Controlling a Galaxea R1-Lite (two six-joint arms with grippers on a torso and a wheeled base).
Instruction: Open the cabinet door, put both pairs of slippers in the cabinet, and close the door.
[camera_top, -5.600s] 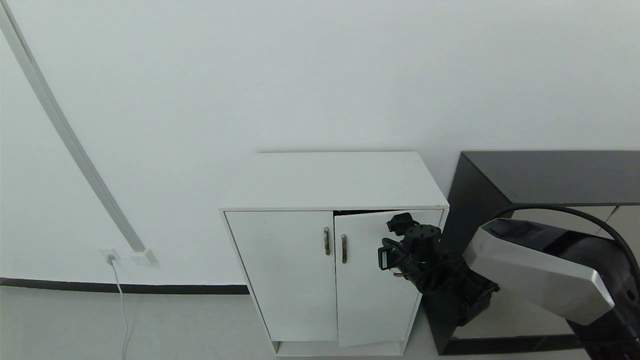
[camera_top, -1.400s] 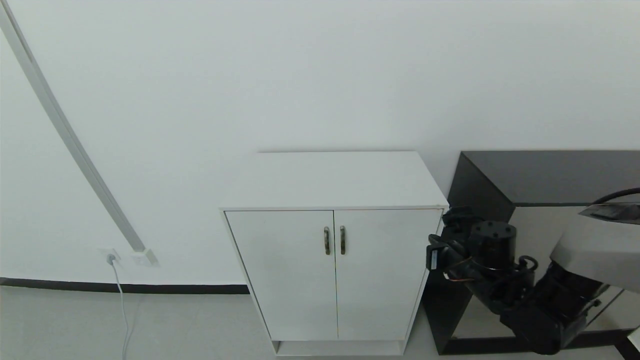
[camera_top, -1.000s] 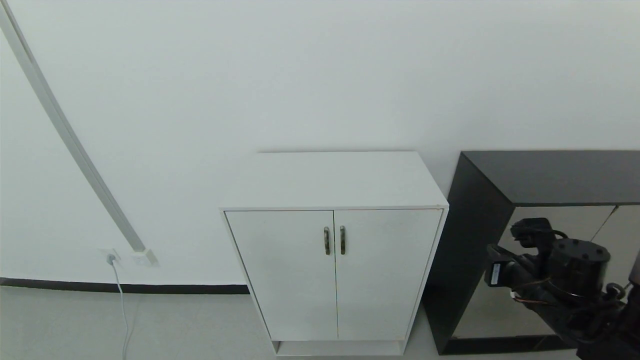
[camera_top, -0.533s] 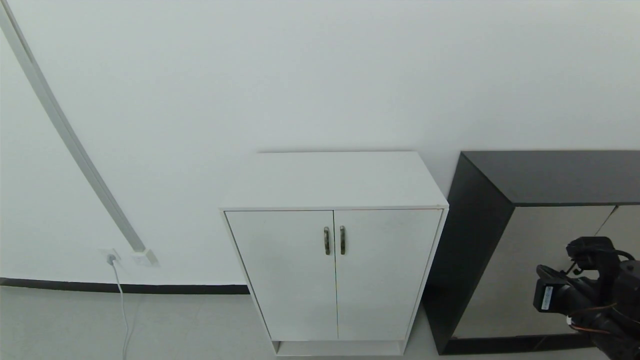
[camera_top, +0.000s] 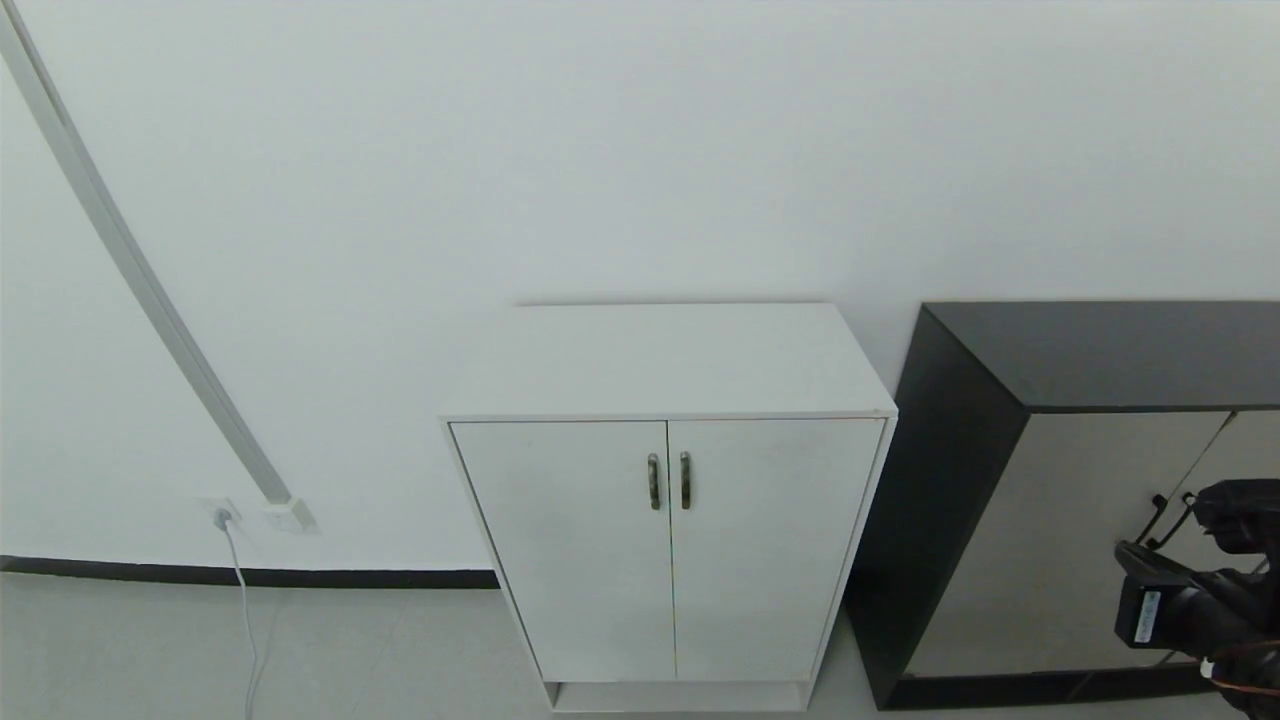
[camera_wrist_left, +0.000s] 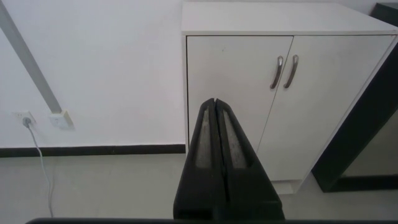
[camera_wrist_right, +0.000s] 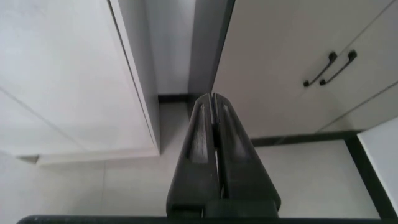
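Wall (camera_top: 600, 150) behind, bare floor (camera_top: 350, 650) in front. White cabinet (camera_top: 660, 360) stands against the wall, with a black, grey-doored cabinet (camera_top: 1080, 350) just beside its right side. Left door (camera_top: 565, 540) and right door (camera_top: 770, 540) are both flush shut, with a thin seam between them. Two handles (camera_top: 654, 481) sit side by side at the seam, long axis vertical.

Right arm (camera_top: 1200, 600) is low in front of the black cabinet, well apart from the doors. Right tool (camera_wrist_right: 213, 99) is pinched fully closed and holds nothing. Left tool (camera_wrist_left: 215, 106) is also closed and empty, facing the left door, with the handles ahead and to its right.

Slippers are likely inside, so the task looks finished. If a door needs another pull, the handles lie forward-left of the right tool. Which arm is nearer is hard to call. Floor on the left gives swing room; the black cabinet crowds the right door's hinge side.
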